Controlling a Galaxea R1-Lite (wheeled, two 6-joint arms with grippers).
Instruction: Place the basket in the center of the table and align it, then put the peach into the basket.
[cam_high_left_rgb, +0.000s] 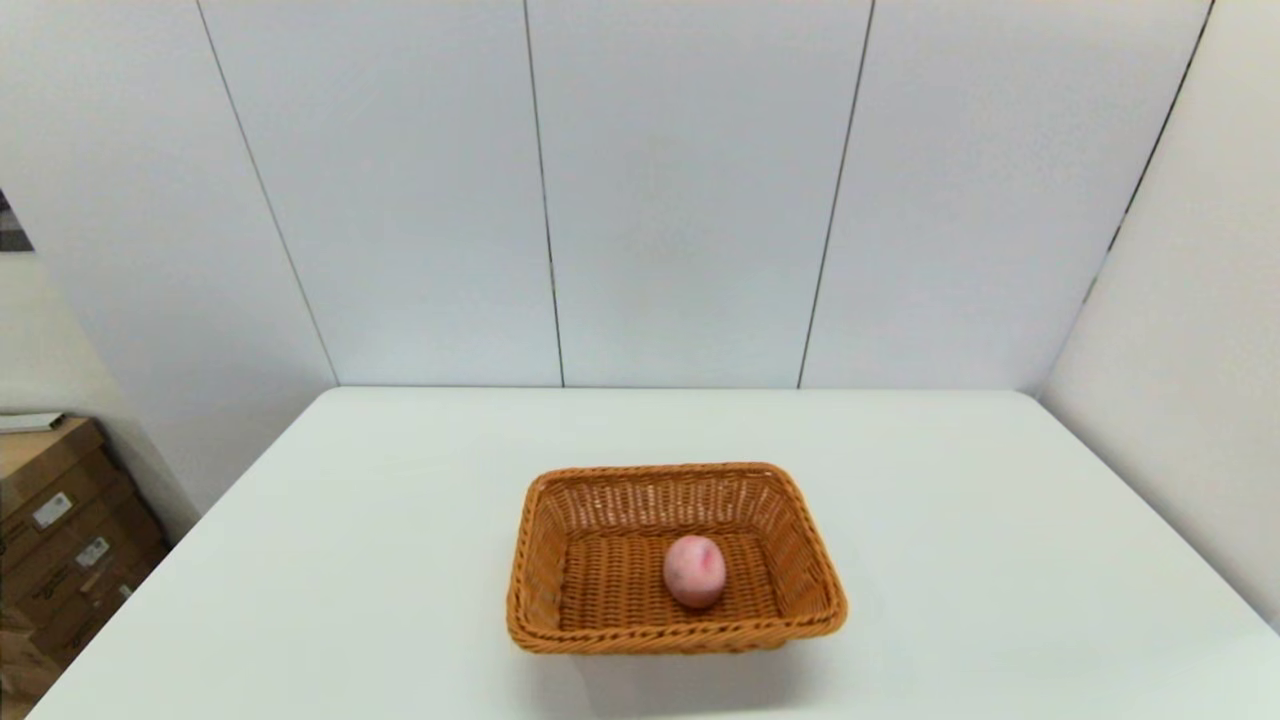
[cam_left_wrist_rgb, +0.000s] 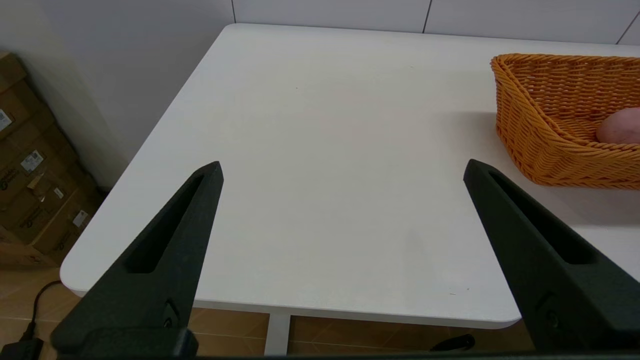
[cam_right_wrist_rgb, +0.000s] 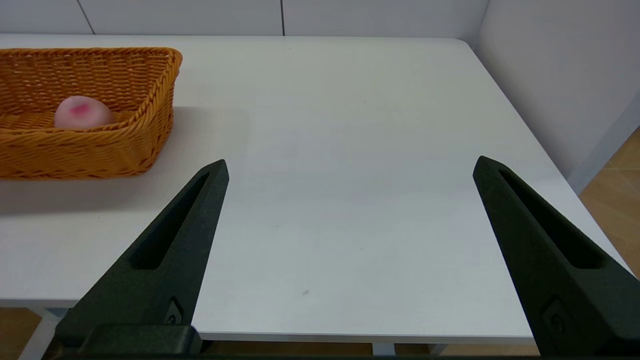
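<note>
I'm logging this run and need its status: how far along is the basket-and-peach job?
It looks finished. The basket sits about mid-table, squared with the table edges, and the peach lies inside on its woven floor. Nothing is in hand: the left gripper and right gripper are both pulled back near the table's front edge, jaws wide apart and empty. No step appears left.

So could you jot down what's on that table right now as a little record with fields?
table: white, holds one basket
basket: orange wicker, sits near the middle, squared to the table edge
peach: pink, lies inside the basket on its floor
left gripper: open, empty, held back near the table's left front edge
right gripper: open, empty, held back near the right front edge
</note>
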